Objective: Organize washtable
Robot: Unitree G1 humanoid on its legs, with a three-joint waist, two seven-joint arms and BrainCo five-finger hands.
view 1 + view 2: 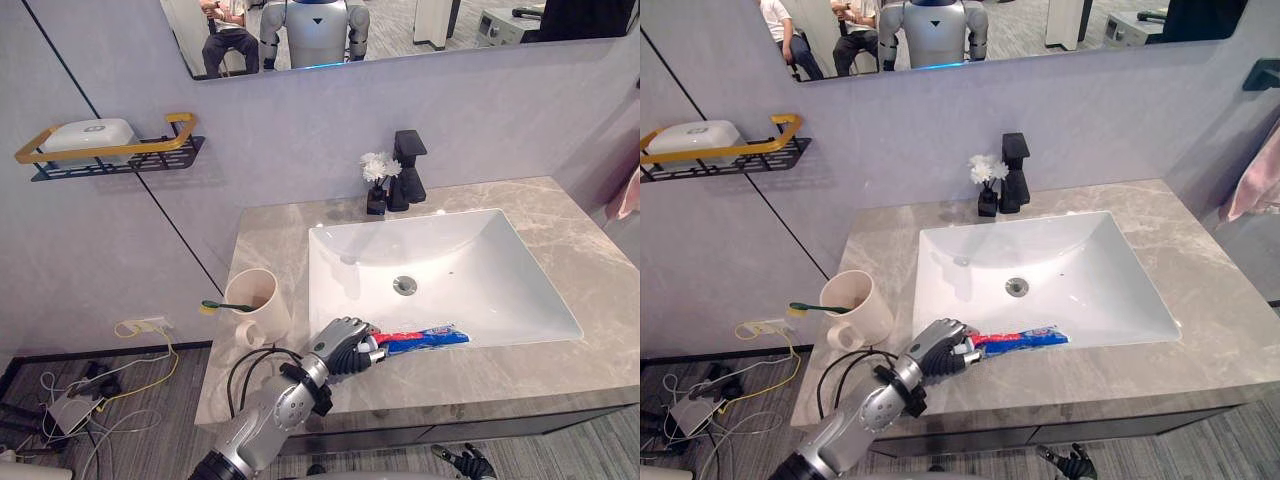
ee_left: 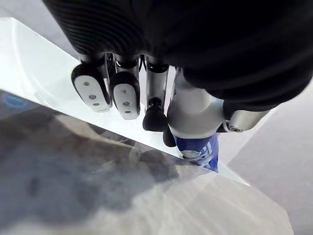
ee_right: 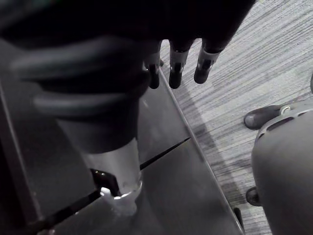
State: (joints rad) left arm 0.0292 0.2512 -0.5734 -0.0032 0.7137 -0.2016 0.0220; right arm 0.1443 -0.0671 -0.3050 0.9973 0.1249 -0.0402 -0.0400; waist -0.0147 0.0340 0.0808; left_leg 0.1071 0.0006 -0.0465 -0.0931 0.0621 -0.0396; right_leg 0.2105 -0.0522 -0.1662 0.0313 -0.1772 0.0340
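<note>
A red, white and blue toothpaste tube point(image 1: 428, 339) lies along the front rim of the white sink point(image 1: 500, 290). My left hand point(image 1: 343, 346) is shut on its near end, fingers and thumb curled round it. In the left wrist view the tube's blue end point(image 2: 199, 148) shows under the thumb, beside the fingers point(image 2: 125, 96). A cream cup point(image 1: 262, 300) with a green toothbrush point(image 1: 226, 307) across its mouth stands on the counter's left side. My right hand point(image 1: 466, 462) hangs open below the counter's front edge.
A black faucet point(image 1: 411, 168) and a small vase of white flowers point(image 1: 377, 184) stand behind the sink. A wall shelf point(image 1: 120, 160) at the left carries a white soap dish point(image 1: 90, 136). The marble counter point(image 1: 600, 270) runs wide to the right.
</note>
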